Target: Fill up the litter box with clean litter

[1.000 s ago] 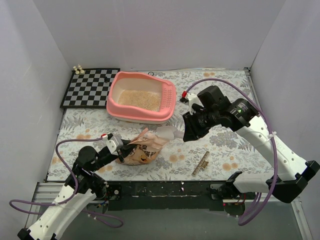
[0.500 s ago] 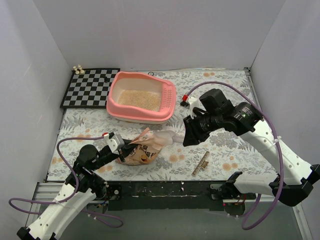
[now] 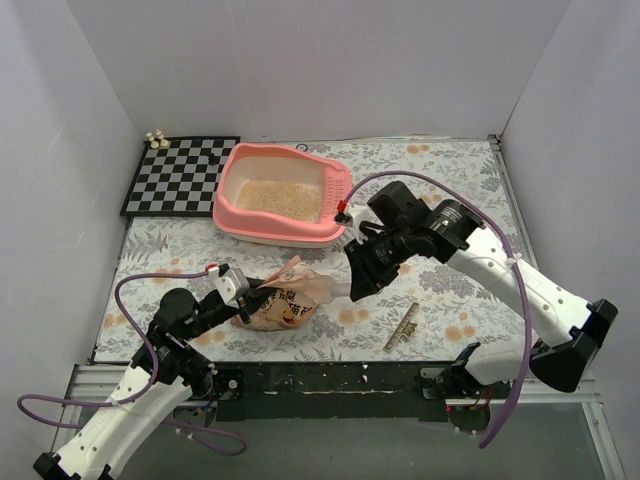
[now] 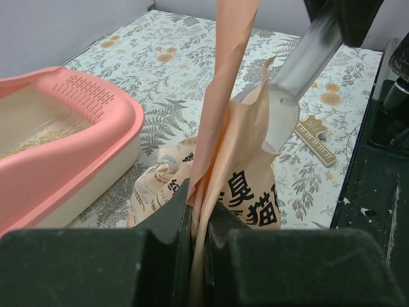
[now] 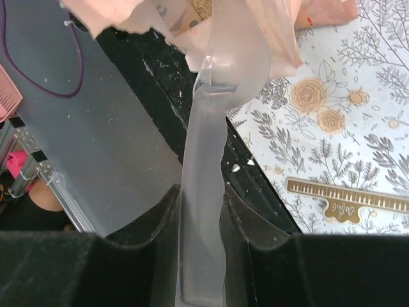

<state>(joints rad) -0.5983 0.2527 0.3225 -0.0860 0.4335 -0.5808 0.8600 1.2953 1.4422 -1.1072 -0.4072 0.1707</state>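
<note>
Floral cloth covers the table [image 3: 450,190]. Toward 11 o'clock on it stands the litter box [image 3: 285,232], and the clean litter [image 3: 282,196] lies on its floor. At 7 o'clock lies the printed bag [image 3: 290,305]. There the left gripper [image 4: 198,217] is pinched tight on the bag's upper edge. From 3 o'clock the right gripper [image 5: 202,214] is clamped on the handle of the scoop [image 5: 211,128], whose bowl is at the bag's mouth.

Crinkled tan-orange printed bag [image 3: 285,305] pinched by its edge in the left pincer [image 3: 245,298], translucent scoop [image 5: 204,160] reaching from the right pincer [image 3: 352,289] into the bag's mouth, gold clip [image 3: 402,326] near the right pincer's right side, checkerboard [image 3: 180,176] well beyond the left pincer, floral cloth [image 3: 450,200] under both.
</note>
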